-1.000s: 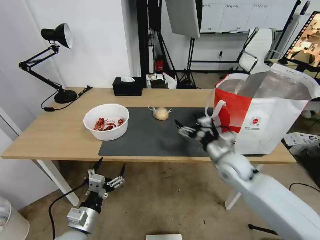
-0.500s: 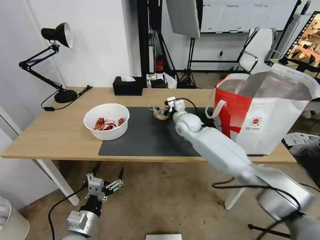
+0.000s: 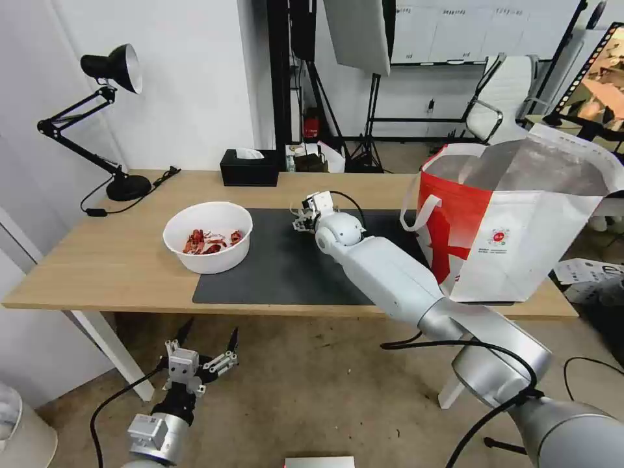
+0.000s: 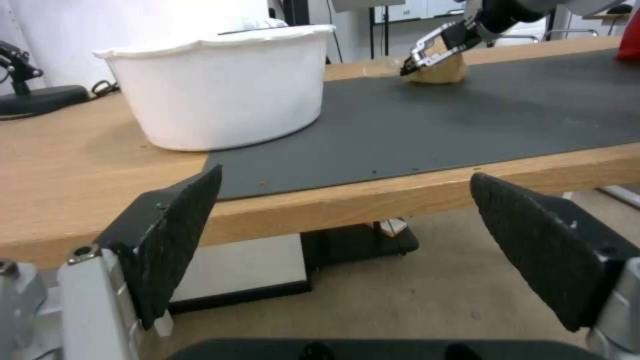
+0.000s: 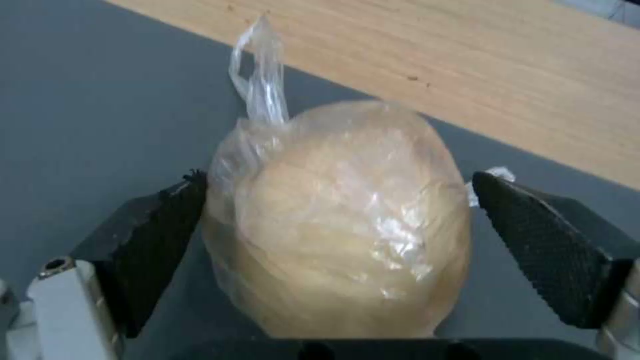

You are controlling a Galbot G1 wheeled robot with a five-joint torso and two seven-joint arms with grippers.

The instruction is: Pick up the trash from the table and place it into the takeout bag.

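The lump (image 5: 333, 220), a beige ball wrapped in clear knotted plastic, sits on the grey mat (image 3: 286, 266) near its far edge, close to the bare wood of the table (image 3: 97, 260). The right gripper (image 5: 337, 235) is straddling it with jaws open; one pad (image 5: 167, 235) looks like it's touching the plastic on one side, the other pad (image 5: 547, 250) is a bit off the other side, so it's not clamped yet. From the head camera the right arm reaches across the mat from the robot's right and mostly hides the lump, and the left wrist cam catches the right gripper (image 4: 437, 47) down on the lump (image 4: 443, 72) from the side. The white bowl (image 3: 207, 235) with red shells in it sits at the mat's left edge, well apart from the lump. The bag (image 3: 513, 221) stands open at the right end of the table, foil lining showing, one strap hanging on the side that faces the arm. The left gripper (image 3: 198, 357) hangs low in front of the table edge, slightly above tabletop height, jaws wide open and holding nothing. A black lamp (image 3: 97, 117) and a black tissue box (image 3: 248, 168) stand along the back.
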